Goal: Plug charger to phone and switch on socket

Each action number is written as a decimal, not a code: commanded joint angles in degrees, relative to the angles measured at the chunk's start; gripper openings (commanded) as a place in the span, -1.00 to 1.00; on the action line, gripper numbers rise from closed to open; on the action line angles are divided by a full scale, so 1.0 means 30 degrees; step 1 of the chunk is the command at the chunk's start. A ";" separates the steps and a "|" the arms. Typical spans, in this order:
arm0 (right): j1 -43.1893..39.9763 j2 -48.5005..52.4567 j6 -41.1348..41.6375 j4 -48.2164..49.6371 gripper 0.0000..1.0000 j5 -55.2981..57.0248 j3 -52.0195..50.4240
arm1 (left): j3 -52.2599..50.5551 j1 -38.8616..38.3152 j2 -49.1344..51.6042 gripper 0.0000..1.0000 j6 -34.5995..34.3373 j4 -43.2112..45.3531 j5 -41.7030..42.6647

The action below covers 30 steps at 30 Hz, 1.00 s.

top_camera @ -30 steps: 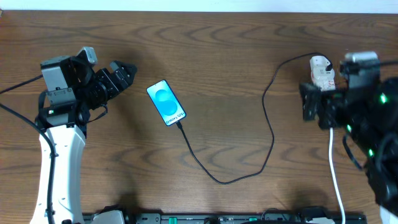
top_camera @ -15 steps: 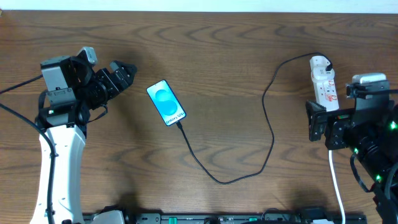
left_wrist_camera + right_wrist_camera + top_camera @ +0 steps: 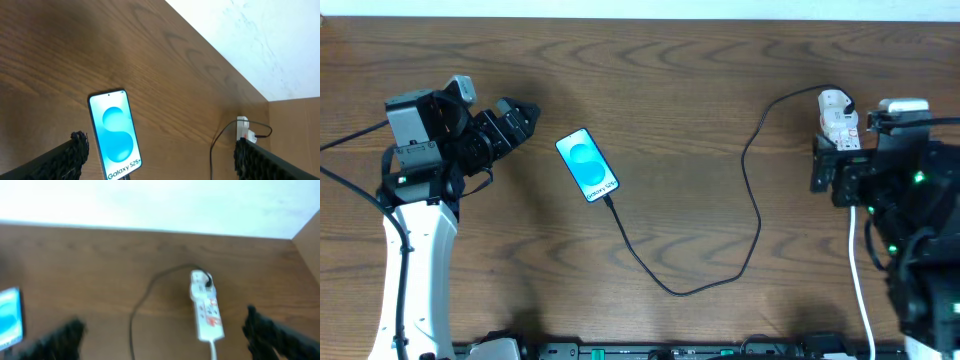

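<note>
Where legible, "Galaxy S25+" on phone (image 3: 115, 134)

phone (image 3: 587, 164): flat, screen lit blue | charger (image 3: 758, 212): black, seemingly plugged into phone | socket (image 3: 836, 112): white, far right

Bright, even room light; one view badly blurred.
Overhead: sharp, soft faint shadows on the table (image 3: 670, 120) beside the left arm (image 3: 415, 240), no hard glare; the phone (image 3: 587, 164) screen glows brightest, slightly blown out. Left wrist cam: crisp, wall (image 3: 260, 40) near white w/ little detail. Right wrist cam: smeared all over, power strip (image 3: 205, 307) markings unreadable, wall washed out.
</note>
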 commanded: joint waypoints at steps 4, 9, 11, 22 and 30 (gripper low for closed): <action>-0.0423 -0.3628 -0.0117 0.5486 0.99 0.0415 -0.6703 | 0.0350 0.0015 -0.0117 0.89 0.0117 -0.0058 -0.0095; -0.0437 -0.6907 -0.0102 0.9581 0.98 0.0401 -1.1934 | 0.0350 0.0015 -0.0117 0.89 0.0117 -0.0058 -0.0102; -0.0437 -0.8167 0.0270 1.0185 0.99 0.0350 -1.3493 | 0.0350 0.0015 -0.0117 0.89 0.0117 -0.0058 -0.0095; -0.0437 -1.3682 0.0984 1.3347 0.98 0.0321 -1.9926 | 0.0350 0.0015 -0.0117 0.89 0.0117 -0.0058 -0.0095; -0.0423 -1.5803 0.2397 1.3508 0.99 0.0270 -2.1995 | 0.0350 0.0015 -0.0117 0.89 0.0117 -0.0051 -0.0095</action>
